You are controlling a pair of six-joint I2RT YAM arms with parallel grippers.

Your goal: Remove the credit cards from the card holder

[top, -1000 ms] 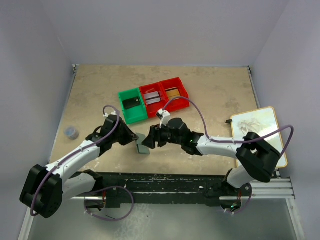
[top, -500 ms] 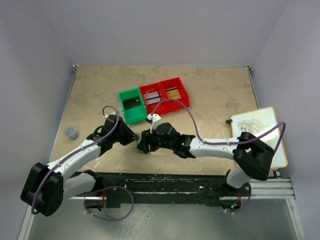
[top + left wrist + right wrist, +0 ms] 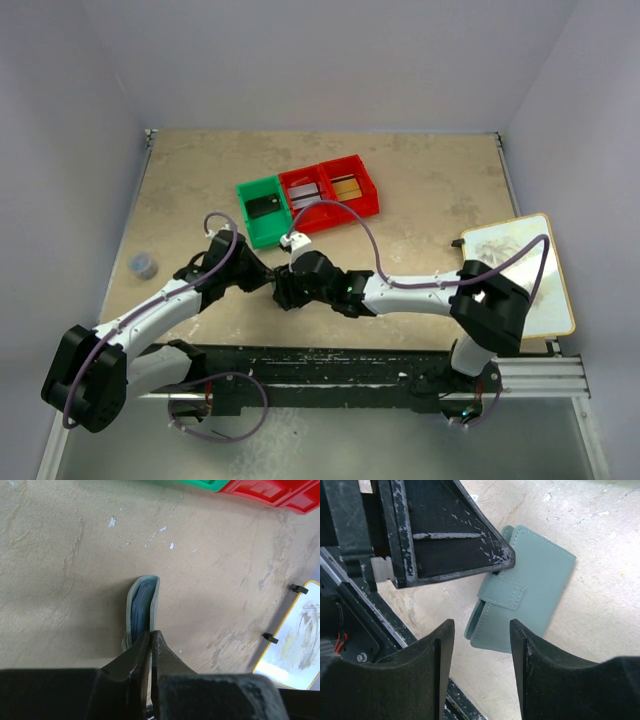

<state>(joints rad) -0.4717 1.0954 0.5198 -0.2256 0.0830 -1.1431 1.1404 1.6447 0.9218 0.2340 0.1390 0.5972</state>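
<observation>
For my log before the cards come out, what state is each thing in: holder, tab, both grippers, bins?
card holder: closed, standing on edge.
tab: folded flat over the front.
left gripper: shut on the card holder's end.
right gripper: open, facing the card holder, not touching it.
green bin: holds a dark card.
red bins: hold cards.

card holder (image 3: 540, 580): closed | right pincer (image 3: 481, 626): parted, facing it | left pincer (image 3: 504, 560): seemingly gripping its edge
</observation>
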